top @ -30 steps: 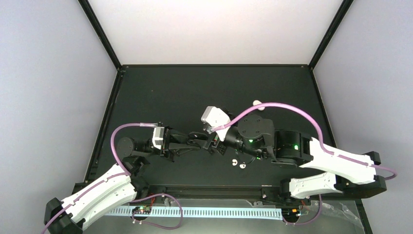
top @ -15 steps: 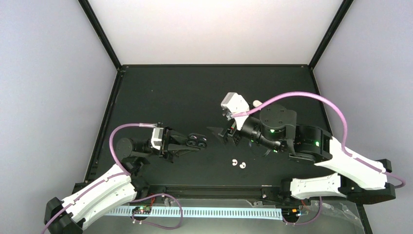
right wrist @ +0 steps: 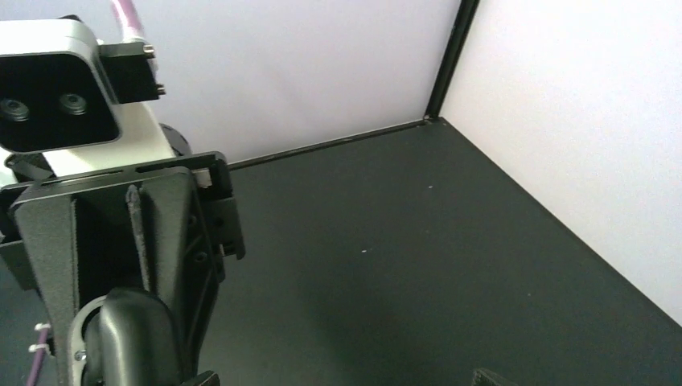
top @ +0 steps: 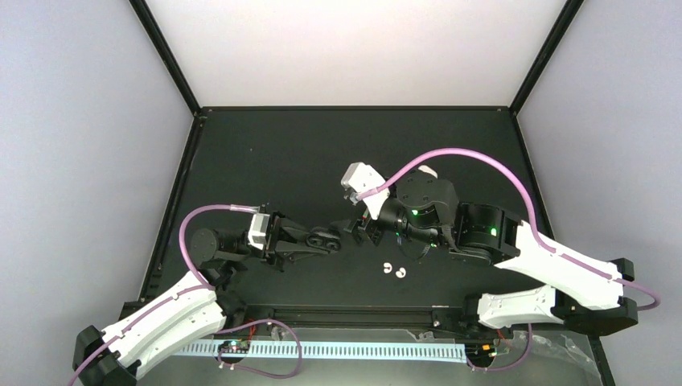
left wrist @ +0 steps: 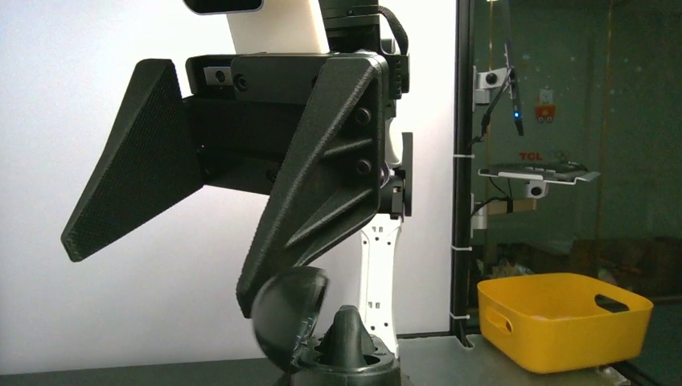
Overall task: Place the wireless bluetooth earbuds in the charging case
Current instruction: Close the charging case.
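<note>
My left gripper [top: 320, 240] is shut on a black charging case [top: 326, 236] and holds it above the table with its lid [left wrist: 289, 318] open. My right gripper [top: 359, 228] is open, just right of the case. In the left wrist view its two wide-spread fingers [left wrist: 318, 185] hang over the case [left wrist: 346, 362], and one tip touches the lid. Two white earbuds [top: 388, 268] [top: 400, 273] lie side by side on the mat, below the right gripper. I cannot make out any black earbuds. In the right wrist view the right fingertips [right wrist: 490, 376] show, with nothing between them.
A small white rounded object [top: 426, 171] lies partly hidden behind the right arm. The black mat [top: 281, 153] is walled by white panels and black posts. A yellow bin [left wrist: 563, 318] stands outside the cell.
The right gripper was at the case one second ago. It then pulled back to the right and has now returned left to the case. The left gripper has kept hold of the case.
</note>
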Controlling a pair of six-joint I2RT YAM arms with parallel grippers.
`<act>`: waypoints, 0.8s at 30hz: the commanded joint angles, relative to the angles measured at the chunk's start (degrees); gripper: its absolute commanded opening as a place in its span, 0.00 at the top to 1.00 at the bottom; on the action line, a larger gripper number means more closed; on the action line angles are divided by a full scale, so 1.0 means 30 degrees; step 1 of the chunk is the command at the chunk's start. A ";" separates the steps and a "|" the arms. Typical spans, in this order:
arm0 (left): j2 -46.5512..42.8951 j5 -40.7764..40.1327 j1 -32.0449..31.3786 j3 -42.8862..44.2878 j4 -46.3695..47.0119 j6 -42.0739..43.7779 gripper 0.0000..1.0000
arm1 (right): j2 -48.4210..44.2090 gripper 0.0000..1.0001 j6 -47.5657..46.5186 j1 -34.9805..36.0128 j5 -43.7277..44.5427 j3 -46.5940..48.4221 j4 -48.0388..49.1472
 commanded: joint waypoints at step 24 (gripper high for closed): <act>-0.0324 -0.9227 -0.0086 0.0560 -0.5966 0.2006 0.98 | -0.3932 0.18 0.1239 -0.0643 0.5124 -0.4116 0.3263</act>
